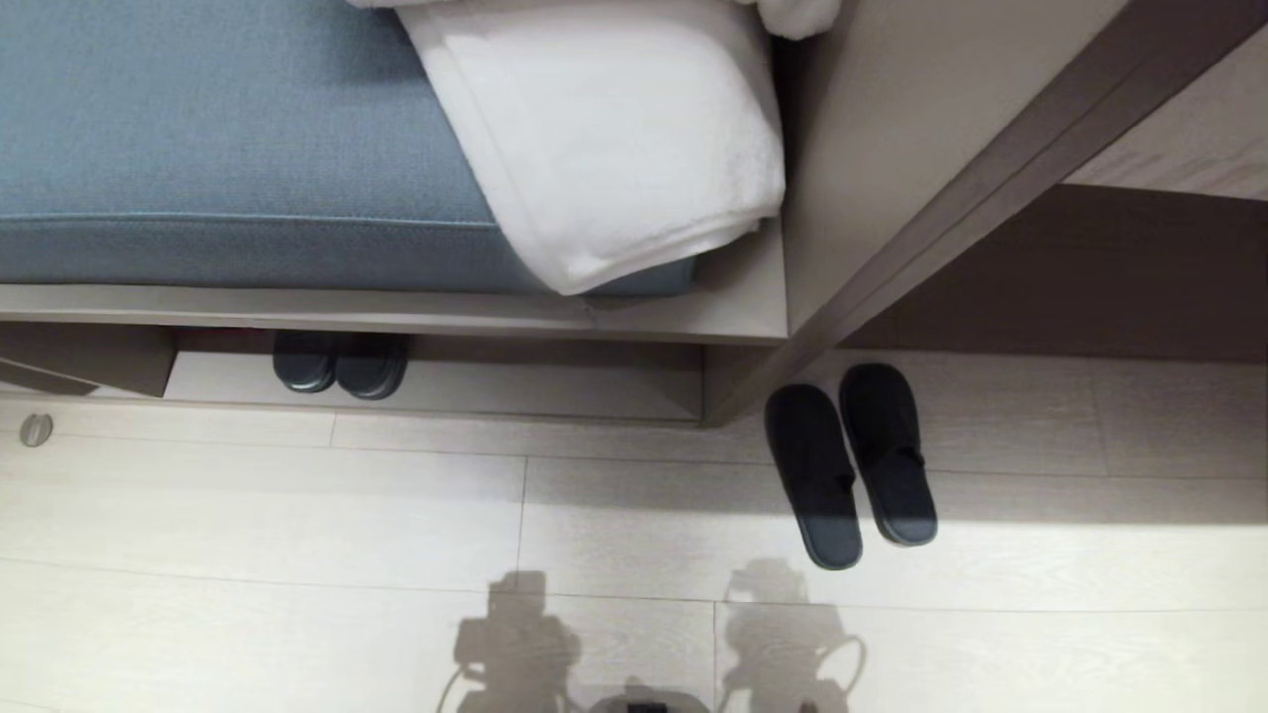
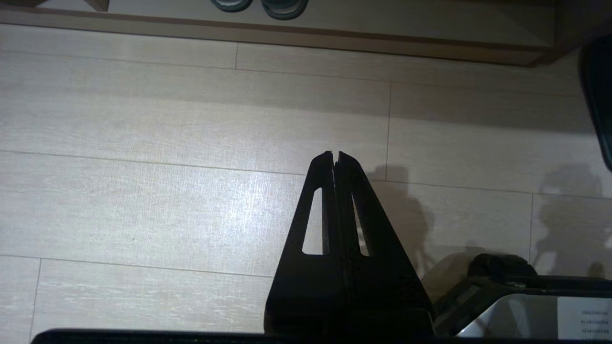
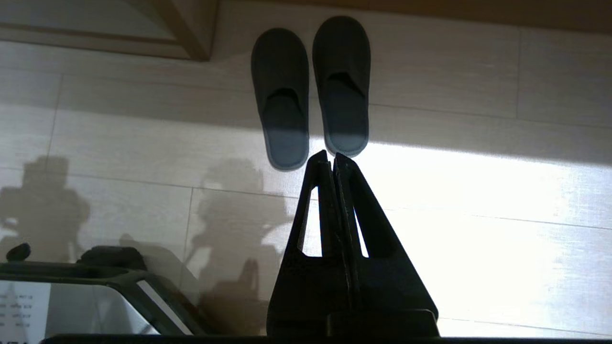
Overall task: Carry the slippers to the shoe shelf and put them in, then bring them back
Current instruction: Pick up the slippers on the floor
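The slippers point(image 1: 850, 463), a flat dark pair, lie side by side on the pale floor to the right of the shoe shelf point(image 1: 555, 381), toes toward the wall. The right wrist view shows the slippers point(image 3: 311, 91) just beyond my right gripper point(image 3: 331, 155), which is shut and holds nothing above the floor. My left gripper point(image 2: 334, 154) is also shut and empty, over bare floor in front of the shoe shelf point(image 2: 382, 43). Neither gripper shows in the head view, only their shadows on the floor.
A chunkier dark pair of shoes point(image 1: 340, 363) sits inside the shelf at the left. Above it is a bench with a blue cushion point(image 1: 228, 129) and a white towel point(image 1: 614, 129). A desk panel point(image 1: 951, 178) rises on the right. My base point(image 3: 95, 282) shows near the wrist cameras.
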